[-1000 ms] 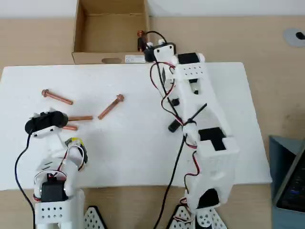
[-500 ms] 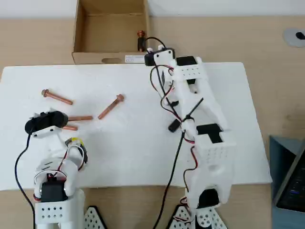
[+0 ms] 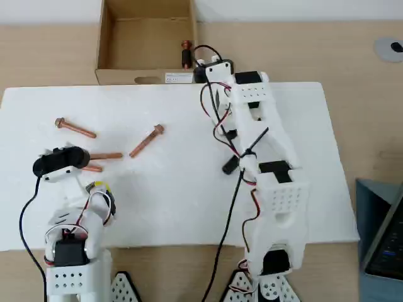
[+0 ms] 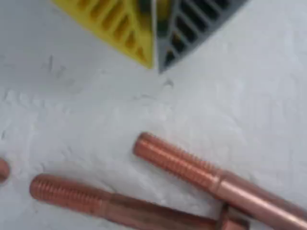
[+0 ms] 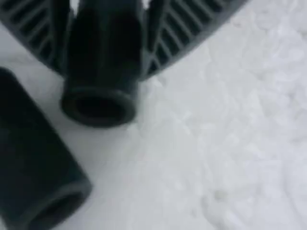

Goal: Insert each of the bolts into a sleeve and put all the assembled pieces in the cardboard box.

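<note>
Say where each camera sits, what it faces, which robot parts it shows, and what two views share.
High view: fixed overhead, looking down on white mat, cardboard box, left arm and right arm.
Left wrist view: on the left arm, facing down at bolts on the mat; left gripper tips show.
Right wrist view: on the right arm, facing a white surface; right gripper holds a sleeve.
Shared: high and left wrist views both show the bolts.
</note>
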Available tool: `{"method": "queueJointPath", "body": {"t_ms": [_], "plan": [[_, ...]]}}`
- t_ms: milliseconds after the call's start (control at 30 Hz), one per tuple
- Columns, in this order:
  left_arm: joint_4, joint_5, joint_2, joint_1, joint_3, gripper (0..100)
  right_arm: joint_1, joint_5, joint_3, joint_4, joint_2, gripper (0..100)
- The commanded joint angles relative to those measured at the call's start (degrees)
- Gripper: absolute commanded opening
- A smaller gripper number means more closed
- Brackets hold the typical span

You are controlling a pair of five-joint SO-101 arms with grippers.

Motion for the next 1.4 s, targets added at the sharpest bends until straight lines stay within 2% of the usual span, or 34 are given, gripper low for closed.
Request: {"method": "queueJointPath", "body": {"t_ms": [0,433,600,800,1100,1300,1367], "plan": [[-0.18,-0.09,-0.31,-0.35,-0.44,0,-0.13,0.62,-3.47,2.37,-1.01,1.0],[-0.18,-0.35,-0.31,-0.09,-0.44,0,-0.31,0.18,-23.69,23.91,-12.44,1.0],[-0.18,-0.35,-0.31,-0.09,-0.44,0,0.04,0.09,-22.64,25.58,-18.33,1.0],[-0.18,-0.18,-0.31,-0.44,-0.44,0,0.04,0.09,-13.23,25.58,-36.09,1.0],[-0.26,-0.44,-0.31,-0.18,-0.44,0,1.54,0.09,13.93,25.14,-64.92,1.0],[-0.26,-0.44,-0.31,-0.18,-0.97,1,7.52,0.0,30.37,21.54,-79.08,1.0],[-0.26,-0.44,-0.22,-0.18,-2.73,1,9.98,-2.2,35.21,19.6,-84.09,1.0]]}}
